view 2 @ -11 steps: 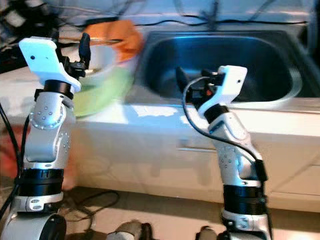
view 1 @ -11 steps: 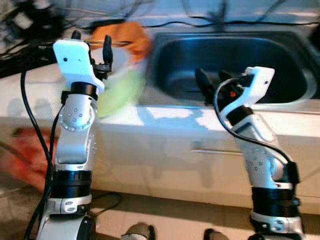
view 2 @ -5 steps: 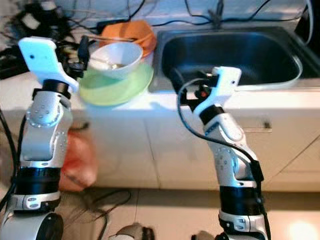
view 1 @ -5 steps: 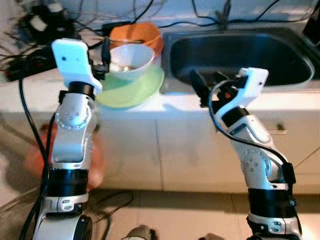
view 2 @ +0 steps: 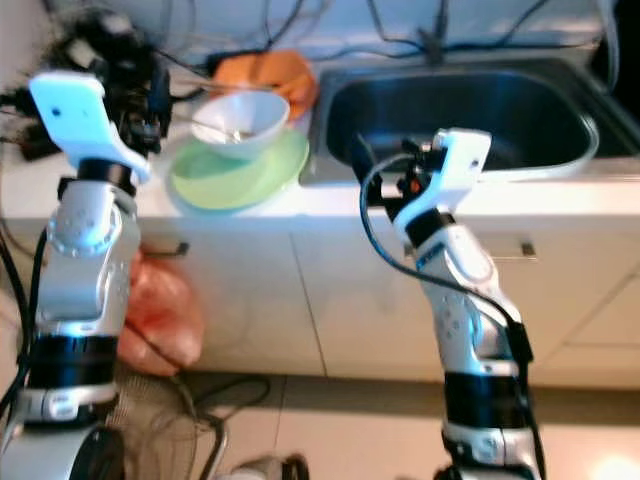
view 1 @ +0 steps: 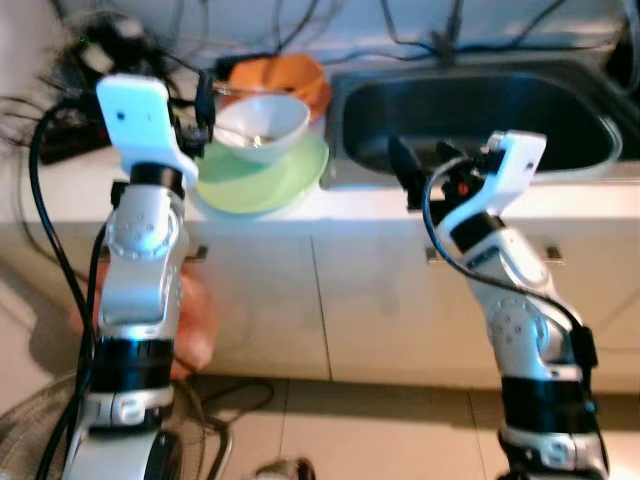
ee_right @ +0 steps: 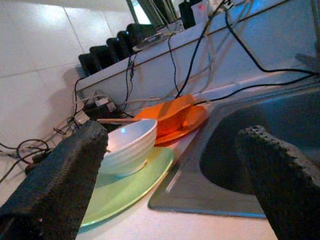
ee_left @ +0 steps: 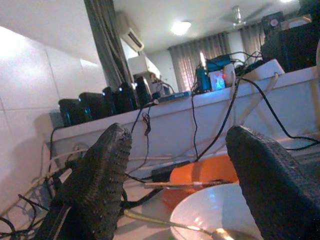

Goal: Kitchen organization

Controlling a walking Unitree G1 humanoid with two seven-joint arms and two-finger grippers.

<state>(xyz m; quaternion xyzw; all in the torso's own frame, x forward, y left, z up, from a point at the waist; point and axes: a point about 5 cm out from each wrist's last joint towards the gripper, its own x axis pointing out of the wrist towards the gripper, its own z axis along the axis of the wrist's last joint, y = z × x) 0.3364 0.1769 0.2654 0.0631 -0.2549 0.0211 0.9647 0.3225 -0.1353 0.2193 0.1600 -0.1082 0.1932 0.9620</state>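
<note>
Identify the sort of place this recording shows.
Most likely a home kitchen: a steel sink set into a white counter with cabinet fronts below, and a white bowl on a green plate beside an orange dish.

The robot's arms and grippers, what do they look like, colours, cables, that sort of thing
Both arms are silver, jointed segments with black bands near the base. Each wrist carries a flat white housing. The left gripper and the right gripper each have two long black fingers with a rough, textured surface. A black cable loops along each arm, and a small red spot shows by the right gripper's white housing.
</note>
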